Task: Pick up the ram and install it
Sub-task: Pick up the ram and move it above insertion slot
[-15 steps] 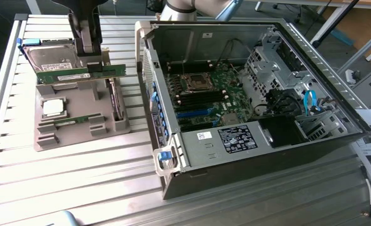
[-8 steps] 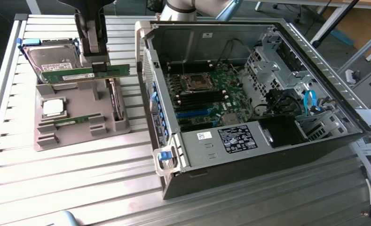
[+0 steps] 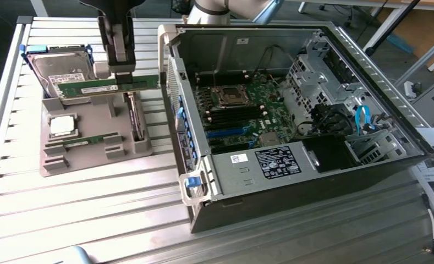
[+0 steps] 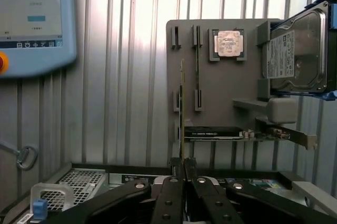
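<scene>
The pincer (image 3: 121,77) is clamped on the ram (image 3: 92,87), gripping the stick's upper edge near its middle. The ram hangs level and on edge high above the grey holder tray (image 3: 92,159), over the tray's near side by the ram slots; its lower edge is clear of the tray. In the wrist view the ram (image 4: 182,103) shows edge-on as a thin line running out from between the closed fingers (image 4: 169,192).

A second ram stick (image 3: 77,142) lies in its slot on the tray, beside the silver processor chip (image 3: 62,125). An expansion card (image 3: 132,118) stands along the tray's edge nearest the open computer case (image 3: 290,187), which lies on the slatted metal worktop (image 3: 92,214) to the exterior view's right with its motherboard (image 3: 246,110) exposed.
</scene>
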Controlling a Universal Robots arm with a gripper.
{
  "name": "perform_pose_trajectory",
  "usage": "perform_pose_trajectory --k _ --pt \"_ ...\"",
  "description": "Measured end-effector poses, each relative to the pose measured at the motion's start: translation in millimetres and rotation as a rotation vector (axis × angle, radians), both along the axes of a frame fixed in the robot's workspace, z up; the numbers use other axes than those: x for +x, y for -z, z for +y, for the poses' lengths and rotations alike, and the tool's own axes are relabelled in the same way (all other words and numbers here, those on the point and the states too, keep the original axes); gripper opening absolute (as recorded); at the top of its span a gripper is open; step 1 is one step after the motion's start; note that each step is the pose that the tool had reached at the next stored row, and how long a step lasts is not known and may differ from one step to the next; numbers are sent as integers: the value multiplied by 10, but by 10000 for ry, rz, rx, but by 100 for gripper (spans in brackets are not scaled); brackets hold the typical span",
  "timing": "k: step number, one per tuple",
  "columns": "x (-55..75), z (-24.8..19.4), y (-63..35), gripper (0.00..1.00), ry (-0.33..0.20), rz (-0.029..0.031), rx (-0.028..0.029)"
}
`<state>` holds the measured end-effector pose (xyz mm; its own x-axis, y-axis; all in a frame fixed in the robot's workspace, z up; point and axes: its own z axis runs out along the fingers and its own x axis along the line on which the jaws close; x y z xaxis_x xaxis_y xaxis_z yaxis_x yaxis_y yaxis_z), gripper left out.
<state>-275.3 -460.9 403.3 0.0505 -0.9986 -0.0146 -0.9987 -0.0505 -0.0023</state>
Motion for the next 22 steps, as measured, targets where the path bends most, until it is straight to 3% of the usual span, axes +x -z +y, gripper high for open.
perform_pose_trajectory --k 22 --pt "311 -18 0 12 -1 6 0"
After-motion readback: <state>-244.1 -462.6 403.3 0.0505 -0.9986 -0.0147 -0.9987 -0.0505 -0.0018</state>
